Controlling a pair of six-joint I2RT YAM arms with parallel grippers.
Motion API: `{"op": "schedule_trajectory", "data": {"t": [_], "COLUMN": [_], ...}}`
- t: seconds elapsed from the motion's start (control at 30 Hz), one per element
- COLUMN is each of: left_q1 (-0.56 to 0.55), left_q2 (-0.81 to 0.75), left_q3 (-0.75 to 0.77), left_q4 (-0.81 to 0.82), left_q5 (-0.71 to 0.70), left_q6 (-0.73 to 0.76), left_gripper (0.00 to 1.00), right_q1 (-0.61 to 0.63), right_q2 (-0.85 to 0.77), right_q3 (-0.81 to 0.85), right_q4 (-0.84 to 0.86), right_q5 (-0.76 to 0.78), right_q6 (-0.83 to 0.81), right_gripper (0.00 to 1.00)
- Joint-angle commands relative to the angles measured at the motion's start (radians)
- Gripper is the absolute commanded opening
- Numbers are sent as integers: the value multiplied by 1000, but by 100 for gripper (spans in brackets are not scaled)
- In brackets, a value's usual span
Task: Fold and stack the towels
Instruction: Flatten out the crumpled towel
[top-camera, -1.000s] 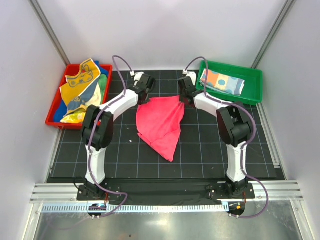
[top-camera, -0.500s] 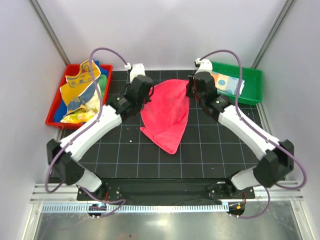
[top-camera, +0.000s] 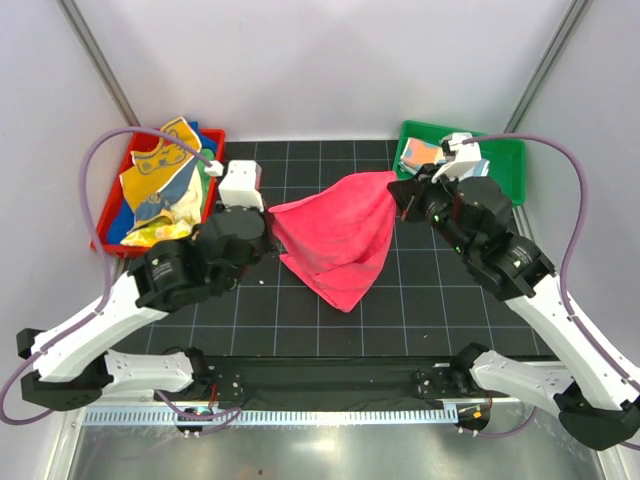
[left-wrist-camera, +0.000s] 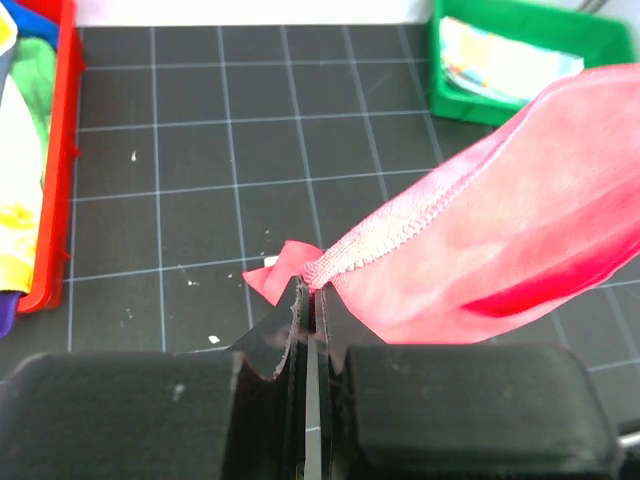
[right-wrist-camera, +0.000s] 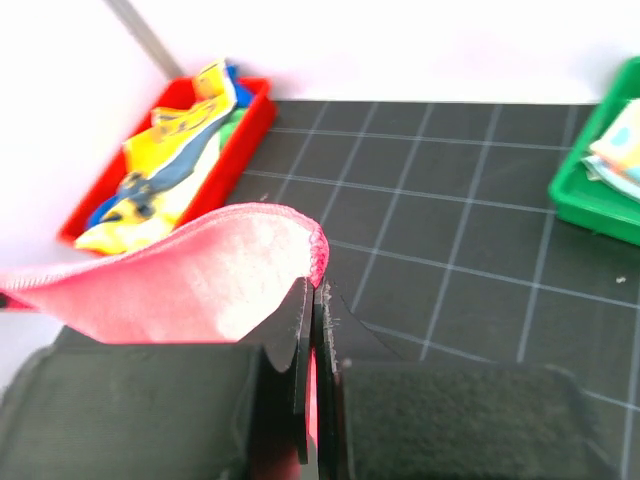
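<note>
Left fingers (left-wrist-camera: 285, 335) are pressed together on a hemmed corner of the pink-red towel (top-camera: 335, 240), a small flap of cloth poking out beyond the pinch in the left wrist view. Right fingers (right-wrist-camera: 290, 340) are likewise clamped on another corner of the same towel, whose stitched edge curls over just above their tips. From above, the towel is held up over the middle of the black gridded tabletop (top-camera: 420, 300), its upper edge stretched between the two arms, higher at the right corner than at the left. The rest of the cloth droops in loose folds to a point toward the near side; whether that point touches the tabletop cannot be told. At the far left stands a red tray (top-camera: 100, 240) heaped with crumpled towels, the orange-yellow tiger towel (top-camera: 160, 180) on top and bits of blue and green cloth showing at its edges. At the far right, a green tray (top-camera: 508, 165) holds the folded pastel patchwork towel (top-camera: 425, 152), partly hidden behind the right arm.
</note>
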Motion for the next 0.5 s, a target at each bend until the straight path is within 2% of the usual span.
{"op": "schedule_trajectory", "data": {"t": [0.0,0.23,0.47], "left_q1": [-23,-24,-24], "left_q2": [-39,-94,-124], "left_q3": [64,172,291], "left_q4": [-28,90,119], "left_q5": [-14,138,212], "left_q6": [17,138,210], "left_gripper": [0,0,0], "right_q1": [4,4,4], "right_q2": [-5,24,70], "right_q3": [74,245,406], "right_q4": [-38,-90,-119], "right_q5": [-94,-157,-196], "right_q6": [32,31,35], "right_gripper": [1,1,1]}}
